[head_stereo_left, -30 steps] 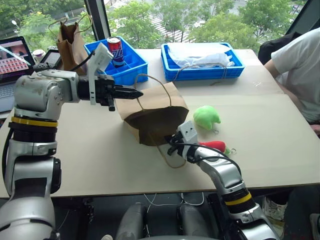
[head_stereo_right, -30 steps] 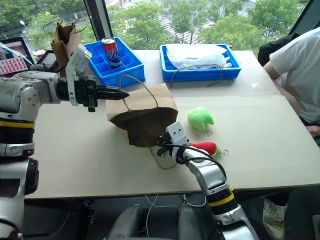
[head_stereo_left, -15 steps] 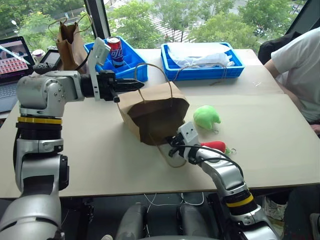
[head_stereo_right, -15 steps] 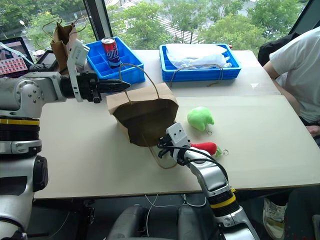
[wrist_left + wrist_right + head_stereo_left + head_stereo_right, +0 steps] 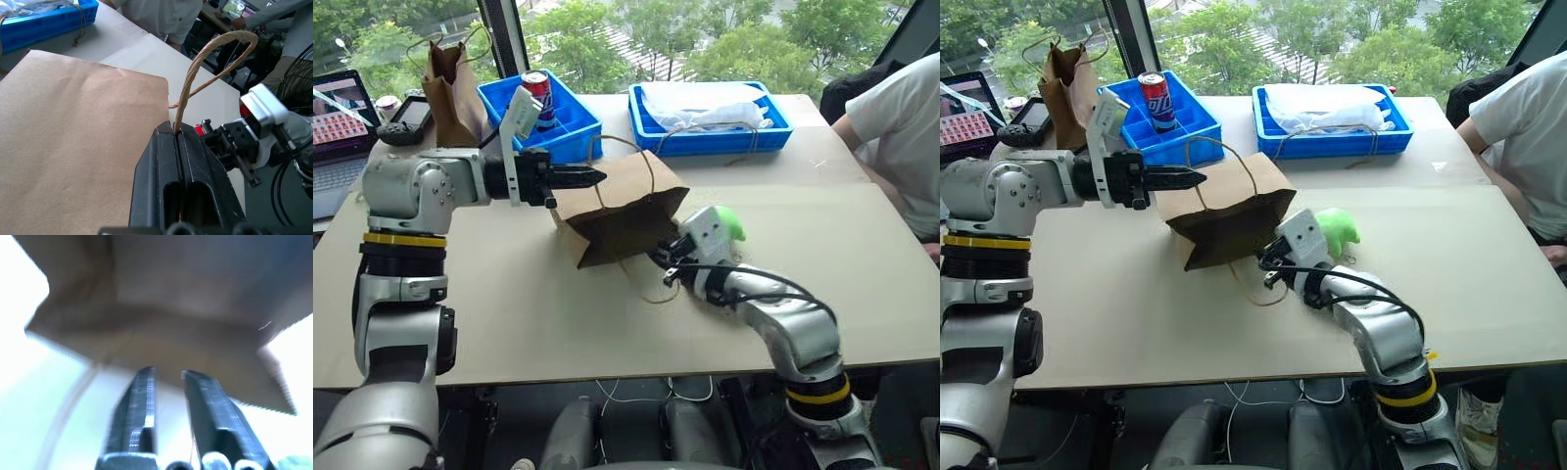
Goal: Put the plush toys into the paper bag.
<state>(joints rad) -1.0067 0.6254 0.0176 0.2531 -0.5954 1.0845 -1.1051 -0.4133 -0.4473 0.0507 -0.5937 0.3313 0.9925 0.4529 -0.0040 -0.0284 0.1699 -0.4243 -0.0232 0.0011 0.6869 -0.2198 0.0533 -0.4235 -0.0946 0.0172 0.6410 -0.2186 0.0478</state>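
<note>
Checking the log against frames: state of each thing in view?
paper bag: lifted by one handle, mouth at right gripper
left gripper: shut on twine handle
right gripper: open, empty
green plush: on table
soda can: upright in blue bin

Bare tabletop (image 5: 509,313) at seven o'clock of the paper bag (image 5: 622,211) gives passage; blue bins (image 5: 710,122) block twelve o'clock, the right gripper and green plush crowd three.

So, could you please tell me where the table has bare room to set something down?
The table is bare between the green plush and the person, and along the near edge left of the paper bag. The far edge by the blue trays is crowded.
</note>
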